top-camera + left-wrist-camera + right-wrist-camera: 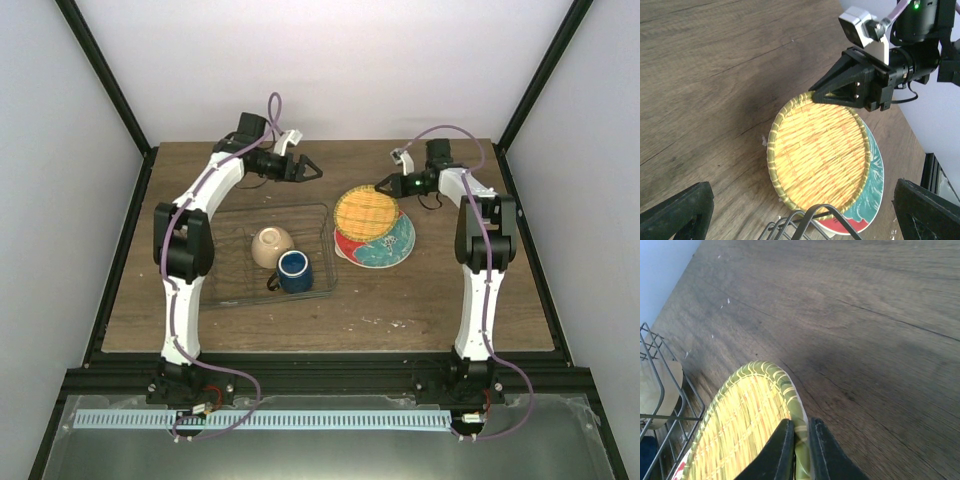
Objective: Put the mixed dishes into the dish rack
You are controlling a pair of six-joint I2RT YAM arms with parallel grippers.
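Yellow woven plate [820,155], greenish rim, atop red plate [385,252] | right hand [801,426] pinching its rim | left hand [312,170] spread, empty

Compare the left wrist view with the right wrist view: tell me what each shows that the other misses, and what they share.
Only the left wrist view: the right arm's camera and the teal pattern of the lower plate. Only the right wrist view: the cream bowl and blue mug inside the rack. Both: the yellow plate, its rim pinched by the right gripper, some of the rack's wire, and the wooden table.
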